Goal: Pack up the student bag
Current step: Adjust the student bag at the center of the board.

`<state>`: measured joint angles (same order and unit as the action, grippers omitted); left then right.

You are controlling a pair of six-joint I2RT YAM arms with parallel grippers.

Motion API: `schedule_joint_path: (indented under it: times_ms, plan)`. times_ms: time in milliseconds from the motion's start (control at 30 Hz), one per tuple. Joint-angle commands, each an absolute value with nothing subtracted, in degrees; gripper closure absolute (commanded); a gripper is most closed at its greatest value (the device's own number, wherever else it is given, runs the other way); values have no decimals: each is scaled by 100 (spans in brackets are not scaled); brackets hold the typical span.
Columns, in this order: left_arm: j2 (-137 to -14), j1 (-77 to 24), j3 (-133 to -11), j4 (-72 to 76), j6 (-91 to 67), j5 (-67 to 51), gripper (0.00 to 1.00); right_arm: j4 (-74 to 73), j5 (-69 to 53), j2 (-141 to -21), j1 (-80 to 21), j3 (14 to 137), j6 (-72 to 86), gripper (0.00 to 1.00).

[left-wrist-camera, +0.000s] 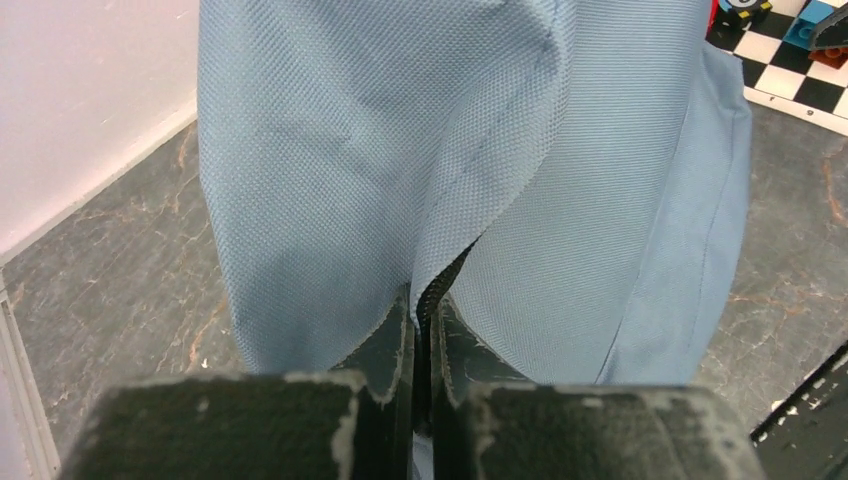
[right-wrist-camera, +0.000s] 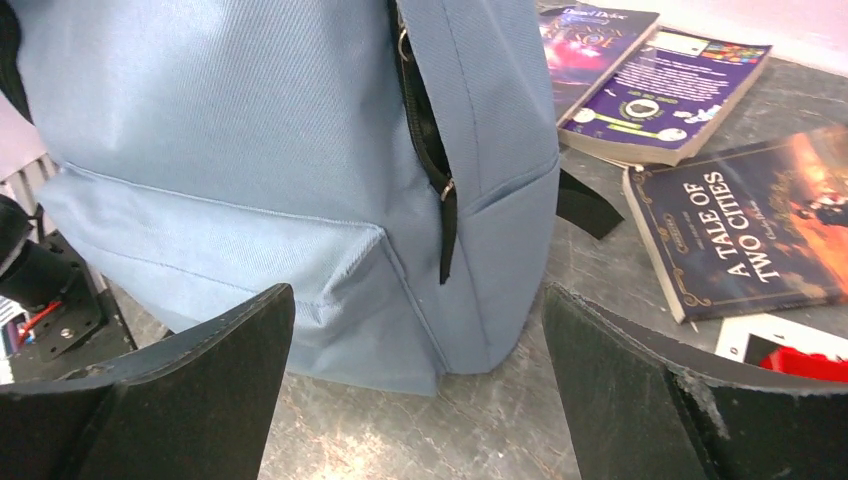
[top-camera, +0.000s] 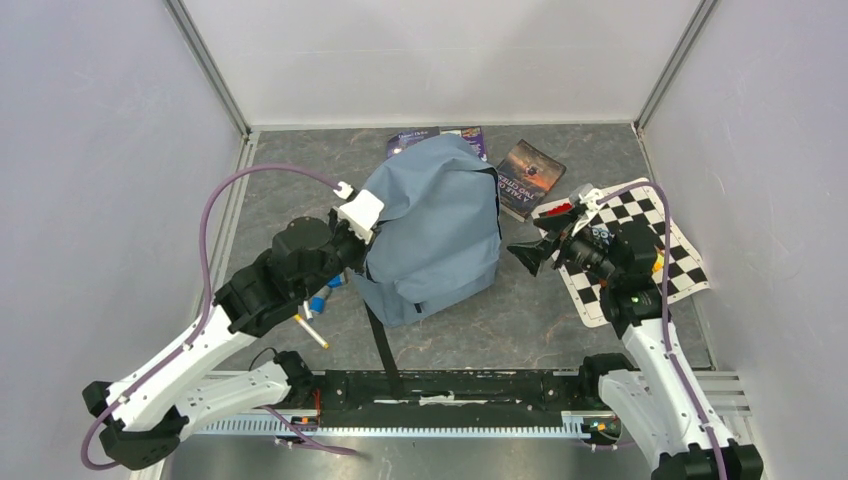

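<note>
The left end effector (left-wrist-camera: pixel 425 300) is closed tight on a fold of the student bag (top-camera: pixel 435 230), with grey-blue cloth nipped between its fingers and no gap showing. The bag stands in the middle of the desk (top-camera: pixel 520 310), somewhat toward the far edge, and one black strap (top-camera: pixel 380 350) trails to the near edge. The pinch on its left flank looks meant to brace the soft body so it won't slide or slump when the other side is worked. The right end effector (right-wrist-camera: pixel 415 300) is spread wide and holds nothing. It faces the bag's right side, apart from it, level with the black zipper pull (right-wrist-camera: pixel 447 235), which is probably its target. The left arm reaches in diagonally from the near-left corner. The right arm rises from the near-right corner, bent over the checkered mat (top-camera: pixel 680 265) by the right edge. Books (top-camera: pixel 530 178) lie unpacked near the far edge.
</note>
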<state>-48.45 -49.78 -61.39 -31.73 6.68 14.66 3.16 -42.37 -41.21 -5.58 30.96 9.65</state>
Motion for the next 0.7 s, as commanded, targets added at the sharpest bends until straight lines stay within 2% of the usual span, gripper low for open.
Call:
schedule_joint_path:
  times_ms: [0,167,500,667]
  plan:
    - [-4455,-4922,-5476,-2269,989,1640,98,878,-4330,-4344,-747,3485,1200,2]
    - [-4082,-4904,-5195,-2052,976,1754,98,1158,-3946,-4812,-934,3941,1390,2]
    - [-3950,-4896,-5106,-2192,924,1695,98,2115,-3782,-5787,-1703,4999,1411,10]
    - [-3951,-4896,-5228,-2371,712,1587,98,1572,-3355,-6223,-1775,5659,594,15]
